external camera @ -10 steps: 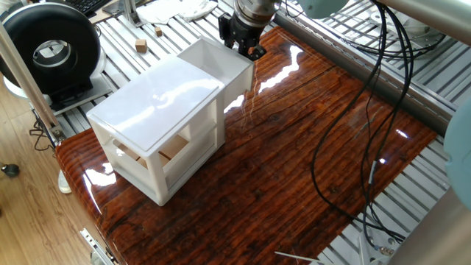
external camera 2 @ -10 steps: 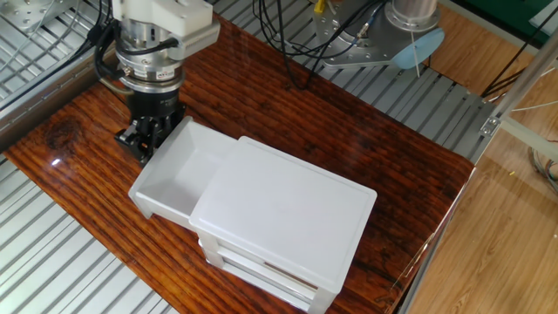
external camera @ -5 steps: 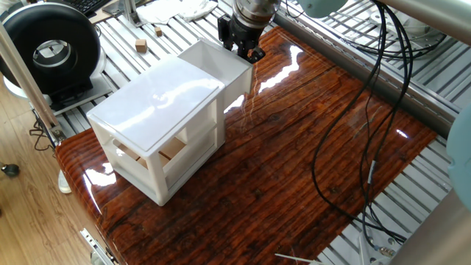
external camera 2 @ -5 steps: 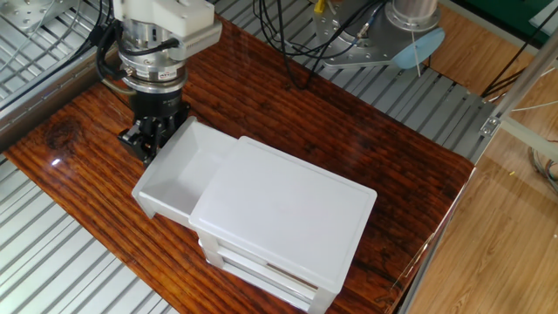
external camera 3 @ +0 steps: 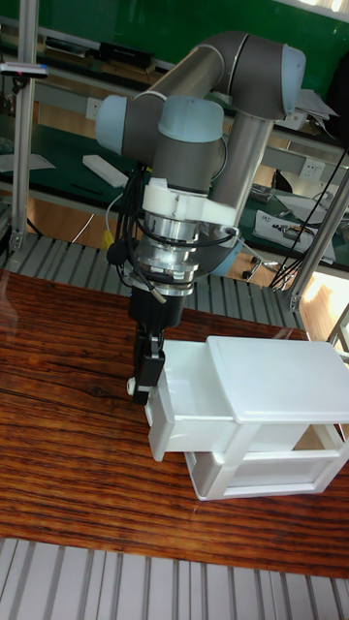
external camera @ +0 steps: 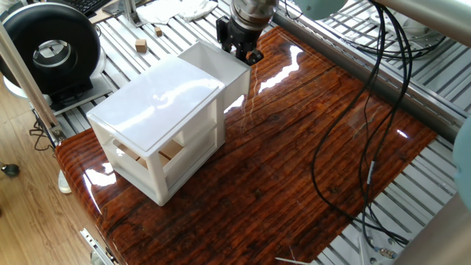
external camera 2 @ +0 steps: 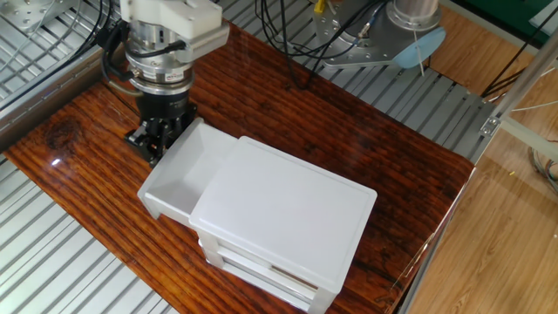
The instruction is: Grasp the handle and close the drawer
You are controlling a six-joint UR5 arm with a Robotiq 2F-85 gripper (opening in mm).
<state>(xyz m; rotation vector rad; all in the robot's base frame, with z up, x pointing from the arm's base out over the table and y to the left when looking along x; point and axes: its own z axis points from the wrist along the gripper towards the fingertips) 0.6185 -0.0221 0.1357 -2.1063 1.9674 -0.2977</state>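
Observation:
The small white cabinet (external camera: 158, 99) (external camera 2: 283, 209) (external camera 3: 281, 387) stands on the glossy wooden table. Its upper drawer (external camera: 218, 63) (external camera 2: 179, 170) (external camera 3: 186, 407) sticks out part of the way and holds nothing. My gripper (external camera: 247, 50) (external camera 2: 154, 141) (external camera 3: 145, 373) points down at the drawer's front wall, its black fingers shut on the handle there. The fingers hide most of the handle. Only a small white tip (external camera 3: 130, 387) shows beside them in the tall fixed view.
The lower drawer (external camera 3: 260, 472) sits pushed in, and wooden pieces (external camera: 174, 149) show inside the cabinet's back. A black round device (external camera: 48, 46) and a small wooden block (external camera: 140, 46) lie off the table's far corner. Cables (external camera: 346, 140) hang over the right side.
My gripper has moved toward the cabinet with the handle in it. The upper drawer has slid a little way in.

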